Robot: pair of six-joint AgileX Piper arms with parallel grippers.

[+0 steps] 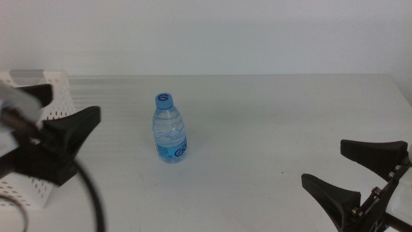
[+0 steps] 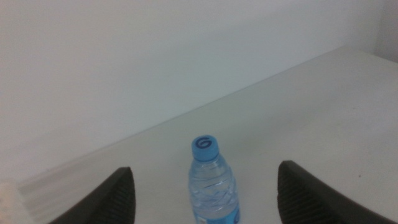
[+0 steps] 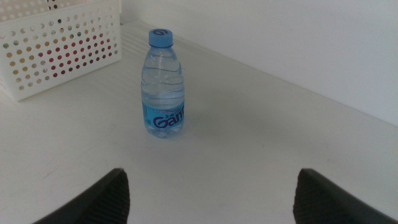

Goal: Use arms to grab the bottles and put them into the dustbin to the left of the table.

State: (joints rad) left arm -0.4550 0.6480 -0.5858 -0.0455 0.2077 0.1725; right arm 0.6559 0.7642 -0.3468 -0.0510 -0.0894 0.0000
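water bottle [image 1: 170, 131] is left upright at table [image 1: 270, 129] centre. red and yellow seen through dustbin [image 3: 59, 46] holes at 9 o'clock. left gripper [image 2: 205, 193] and right gripper [image 1: 351, 171] are spread, nothing pinched.

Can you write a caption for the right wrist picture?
Open right gripper faces an upright blue-capped water bottle on the white table, perforated white basket behind.

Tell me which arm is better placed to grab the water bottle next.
Probably the left. The left gripper is open beside the dustbin, and the water bottle stands ahead of its jaws. The right gripper, also open, waits farther away.
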